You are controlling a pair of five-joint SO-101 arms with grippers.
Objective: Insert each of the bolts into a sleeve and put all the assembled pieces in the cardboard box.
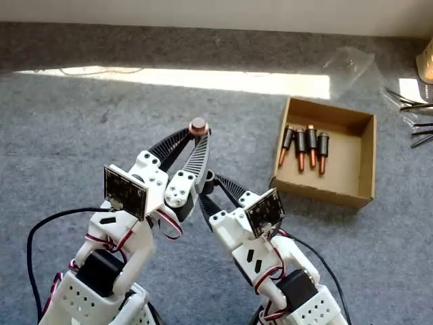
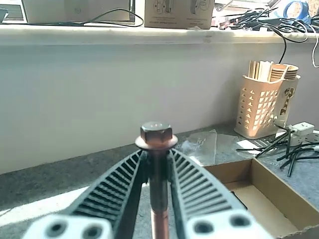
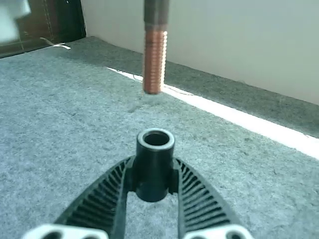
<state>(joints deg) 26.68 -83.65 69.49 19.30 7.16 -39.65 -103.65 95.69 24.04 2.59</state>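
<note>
While four pieces [image 1: 302, 147] lie boxed, one bolt [image 2: 156, 137] hangs near one sleeve [image 3: 155, 159].

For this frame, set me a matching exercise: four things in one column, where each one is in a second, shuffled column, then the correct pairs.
Things:
1. bolt
2. sleeve
3. assembled pieces, four of them
4. clear plastic bag

Places:
A. lying inside the cardboard box
B. clamped between the fingers of the left gripper, head up
C. on the grey surface beyond the box
D. clamped between the fingers of the right gripper

Pairs: 1-B; 2-D; 3-A; 4-C
</note>
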